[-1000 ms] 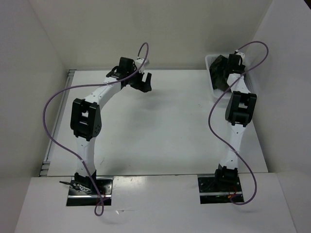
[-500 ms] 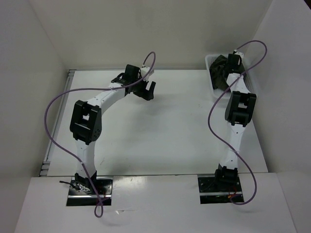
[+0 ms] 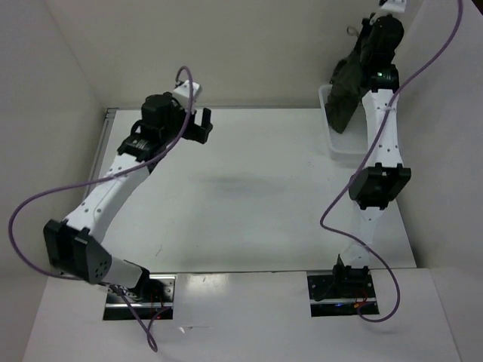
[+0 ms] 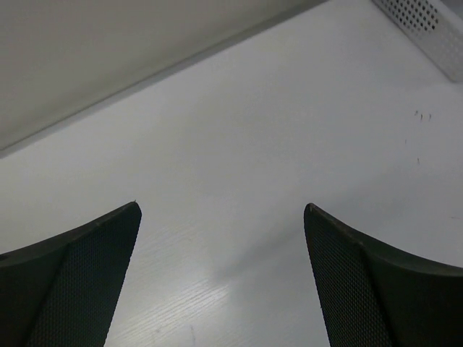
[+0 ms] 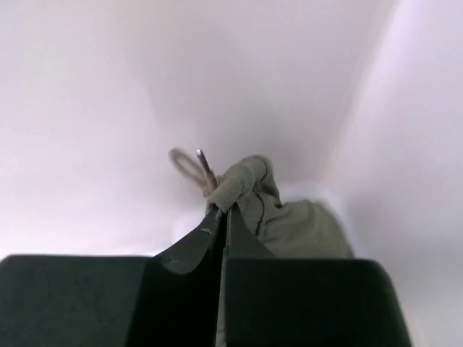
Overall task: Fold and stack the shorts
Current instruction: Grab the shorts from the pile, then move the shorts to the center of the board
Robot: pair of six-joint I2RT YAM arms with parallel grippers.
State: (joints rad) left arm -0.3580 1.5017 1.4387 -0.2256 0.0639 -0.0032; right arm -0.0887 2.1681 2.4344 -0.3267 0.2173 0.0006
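Your right arm had swung up since a second ago, hauling the shorts up over the mesh basket, right fingers clamped on perhaps the waistband. Left fingers stood open above the worktop. You needed the hem clear of the rim before lowering.

The bench is a flat, matte white surface, closed in by white walls on its left, far and right sides. A white basket stands on it near the far right corner. A perforated metal strip runs along the left edge from far to near. At the near edge, the left base plate and the right base plate lie well apart. A few small dark specks mark the surface near the basket.
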